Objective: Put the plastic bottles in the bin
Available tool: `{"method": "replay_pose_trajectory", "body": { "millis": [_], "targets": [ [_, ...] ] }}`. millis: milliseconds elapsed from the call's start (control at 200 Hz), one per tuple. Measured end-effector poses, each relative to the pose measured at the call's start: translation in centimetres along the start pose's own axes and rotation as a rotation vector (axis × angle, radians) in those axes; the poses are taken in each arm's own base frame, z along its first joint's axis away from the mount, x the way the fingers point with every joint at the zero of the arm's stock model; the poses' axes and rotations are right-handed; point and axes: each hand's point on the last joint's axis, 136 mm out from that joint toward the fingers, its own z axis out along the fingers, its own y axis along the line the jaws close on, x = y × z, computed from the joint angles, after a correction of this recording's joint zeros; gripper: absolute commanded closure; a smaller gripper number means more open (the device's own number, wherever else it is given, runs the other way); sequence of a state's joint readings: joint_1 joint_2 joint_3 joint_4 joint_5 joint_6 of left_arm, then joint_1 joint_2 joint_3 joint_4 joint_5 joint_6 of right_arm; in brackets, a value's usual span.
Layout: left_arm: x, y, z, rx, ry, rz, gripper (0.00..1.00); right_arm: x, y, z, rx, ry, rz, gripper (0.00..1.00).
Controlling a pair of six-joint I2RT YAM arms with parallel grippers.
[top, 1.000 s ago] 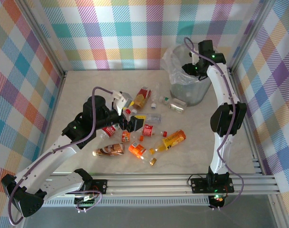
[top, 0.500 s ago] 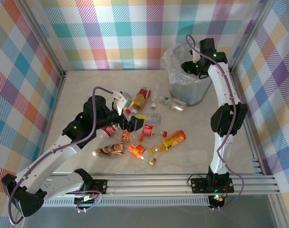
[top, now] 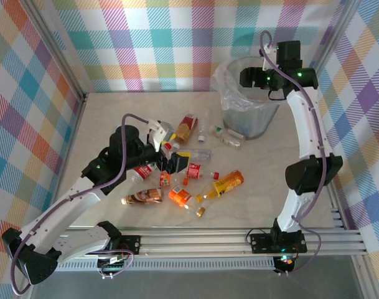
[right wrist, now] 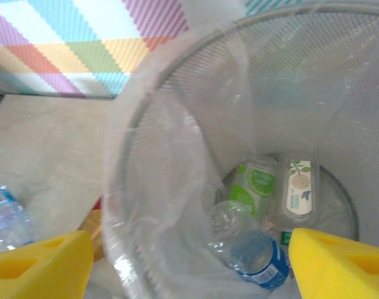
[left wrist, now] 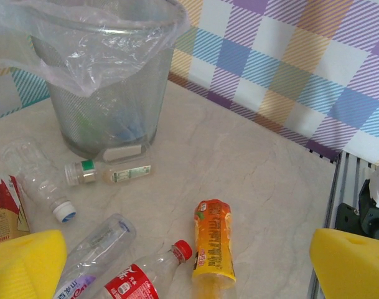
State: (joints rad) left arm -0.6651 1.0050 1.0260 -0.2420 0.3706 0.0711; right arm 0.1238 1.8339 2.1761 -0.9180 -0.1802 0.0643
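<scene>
Beige table (top: 102, 118), scattered bottles (top: 228, 182), bin (top: 248, 123)

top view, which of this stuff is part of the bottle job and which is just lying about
Job: bin; orange bottle; green-capped clear bottle; bottles already in the bin.
Not the job: checked walls; metal frame rail.

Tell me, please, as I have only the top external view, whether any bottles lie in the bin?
Observer: Yes. The right wrist view looks down into the bin. At its bottom lie a blue-labelled bottle, a green-labelled bottle and a pale-labelled bottle.
Operator: Thanks. Does the right gripper hold anything?
Observer: No, the right gripper is open, with nothing between its pads.
Operator: And the left?
Observer: The left gripper is open, and an orange bottle lies ahead of it.
</scene>
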Motion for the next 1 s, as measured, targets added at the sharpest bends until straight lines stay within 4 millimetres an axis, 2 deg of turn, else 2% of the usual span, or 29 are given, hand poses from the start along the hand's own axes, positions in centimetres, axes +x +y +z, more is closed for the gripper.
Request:
{"method": "replay_pose_trajectory", "body": {
  "millis": [190, 315, 415, 585, 715, 825, 915, 1000],
  "targets": [
    [-0.2, -0.9, -0.6, 0.034, 0.028, 0.031, 0.00, 2.2, 3.3, -3.5, -0.081, -0.005, -0.026, 0.19],
    [-0.3, -1.2, -1.0, 0.044, 0.042, 0.060, 0.00, 5.3, 6.6, -4.9, -0.149, 0.028, -0.065, 0.19],
    [0.1, -1.4, -1.3, 0.055, 0.057, 0.080, 0.00, 9.0, 9.7, -5.7, -0.212, 0.074, -0.108, 0.19],
    [-0.1, -2.1, -2.4, 0.068, 0.099, 0.120, 0.00, 17.0, 13.8, -5.5, -0.313, 0.217, -0.175, 0.19],
    [-1.2, -2.6, -3.9, 0.062, 0.100, 0.145, 0.00, 23.1, 15.5, -4.3, -0.359, 0.342, -0.204, 0.20],
    [-0.9, -3.1, -5.7, 0.052, 0.112, 0.148, 0.00, 27.9, 16.7, -3.4, -0.385, 0.435, -0.230, 0.20],
    [-0.6, -3.5, -7.4, 0.040, 0.114, 0.148, 0.00, 30.8, 17.7, -3.1, -0.399, 0.484, -0.264, 0.20],
    [-0.6, -4.0, -9.0, 0.030, 0.091, 0.146, 0.00, 32.7, 18.9, -3.1, -0.414, 0.499, -0.307, 0.21]
  ]
}}
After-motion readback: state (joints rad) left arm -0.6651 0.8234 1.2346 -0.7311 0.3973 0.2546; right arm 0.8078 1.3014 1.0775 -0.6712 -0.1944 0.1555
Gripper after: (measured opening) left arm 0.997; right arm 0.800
